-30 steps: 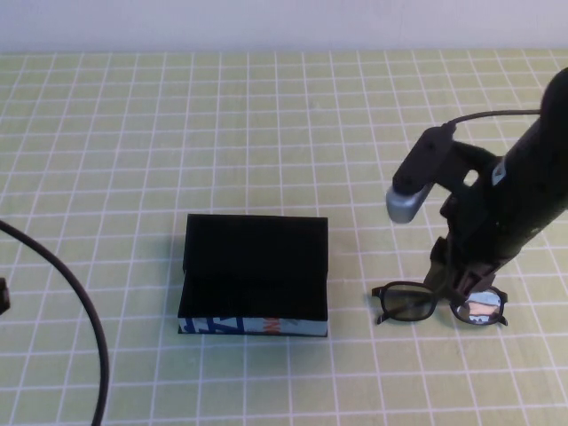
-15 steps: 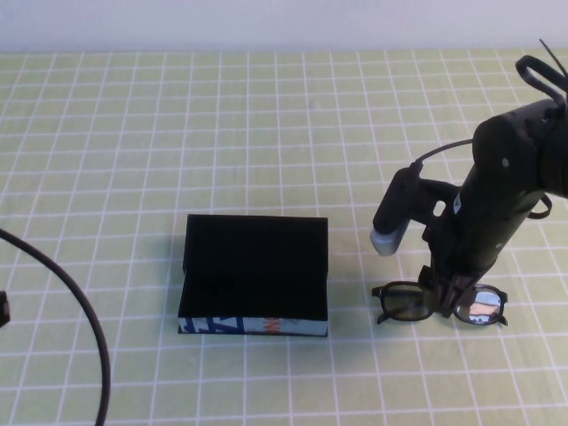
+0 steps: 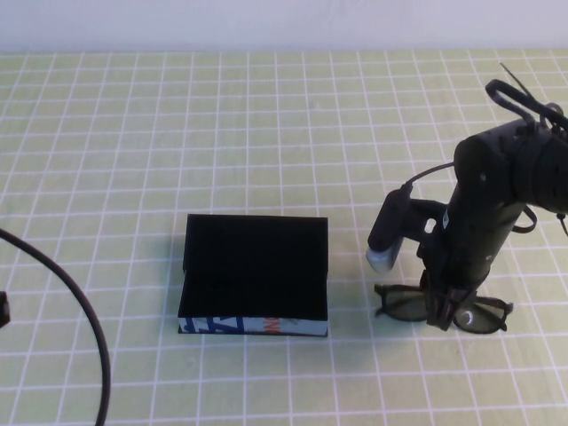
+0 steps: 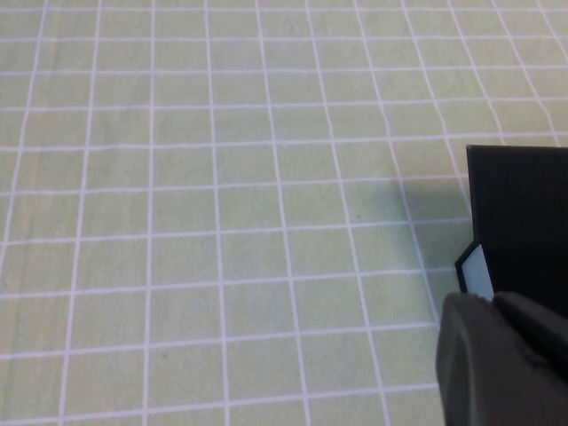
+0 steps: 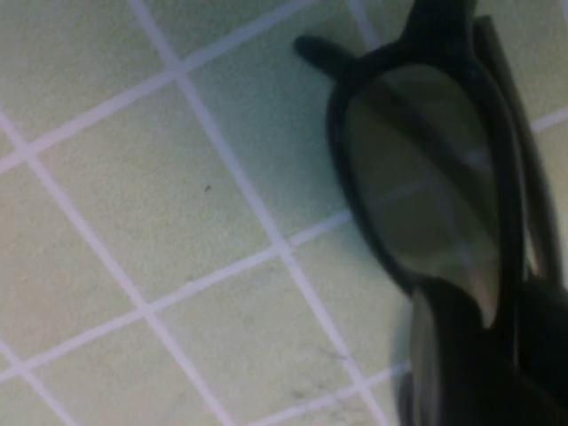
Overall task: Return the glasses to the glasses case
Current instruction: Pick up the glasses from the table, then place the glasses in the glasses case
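The glasses (image 3: 441, 306) lie flat on the green gridded table (image 3: 266, 133) in the lower right of the high view, and the right gripper (image 3: 444, 311) is down on them at the bridge, between the two dark lenses. Its fingers sit either side of the frame's middle, but from here I cannot tell whether they have closed on the frame or only stand around it. In the right wrist view one lens fills the upper right of the picture, with a dark finger (image 5: 453, 355) low beside its rim, very near or touching.

Out from there, toward the centre of the high view, the glasses case (image 3: 255, 275) stands open, its black lid up at the back and the printed blue, white and orange side facing the bottom edge. It is well apart from the glasses, with bare table between.

The left gripper (image 4: 497, 364) shows only as a dark tip at the lower right of its wrist view, close by a corner of the case; its state I cannot tell.

I judge this to be the pickup step. Next comes a firm pinch on the bridge, a level lift, and a carry left over the open case.
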You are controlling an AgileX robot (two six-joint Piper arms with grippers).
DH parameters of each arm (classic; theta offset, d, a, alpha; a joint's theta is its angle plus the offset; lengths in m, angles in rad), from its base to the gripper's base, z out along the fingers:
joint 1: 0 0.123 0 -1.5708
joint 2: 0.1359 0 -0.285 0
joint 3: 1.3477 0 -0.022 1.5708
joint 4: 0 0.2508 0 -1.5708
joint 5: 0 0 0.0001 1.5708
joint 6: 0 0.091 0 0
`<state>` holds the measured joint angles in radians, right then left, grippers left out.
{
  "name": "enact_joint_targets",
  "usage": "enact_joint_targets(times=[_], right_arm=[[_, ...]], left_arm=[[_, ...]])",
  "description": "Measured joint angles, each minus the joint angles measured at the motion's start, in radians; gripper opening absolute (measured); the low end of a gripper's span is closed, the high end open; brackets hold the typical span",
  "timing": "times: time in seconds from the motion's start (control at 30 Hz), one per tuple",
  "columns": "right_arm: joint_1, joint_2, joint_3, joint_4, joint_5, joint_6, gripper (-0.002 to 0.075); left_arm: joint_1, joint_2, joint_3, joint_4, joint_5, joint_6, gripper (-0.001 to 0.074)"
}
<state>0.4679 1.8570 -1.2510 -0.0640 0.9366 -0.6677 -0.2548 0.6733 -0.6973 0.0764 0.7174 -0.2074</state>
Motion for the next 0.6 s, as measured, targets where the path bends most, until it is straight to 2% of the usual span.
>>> enact_joint_targets(times=[0.07, 0.13, 0.33, 0.47, 0.6], right_arm=[[0.0, -0.013, -0.016, 0.0, 0.03, -0.014, 0.0069], [0.0, -0.026, -0.04, 0.0, 0.046, -0.02, 0.0026], [0.0, -0.097, -0.191, 0.04, 0.102, -0.024, 0.0015], [0.005, -0.114, -0.295, 0.197, 0.128, -0.051, 0.0015], [0.062, -0.116, -0.331, 0.332, 0.111, -0.125, 0.0015]], left_arm=[[0.0, 0.0, 0.0, 0.0, 0.002, 0.0, -0.0003], [0.0, 0.0, 0.0, 0.0, 0.003, 0.0, -0.0003], [0.0, 0.0, 0.0, 0.0, 0.005, 0.0, -0.0003], [0.0, 0.0, 0.0, 0.0, 0.005, 0.0, -0.0003], [0.0, 0.0, 0.0, -0.002, 0.006, 0.0, -0.0003]])
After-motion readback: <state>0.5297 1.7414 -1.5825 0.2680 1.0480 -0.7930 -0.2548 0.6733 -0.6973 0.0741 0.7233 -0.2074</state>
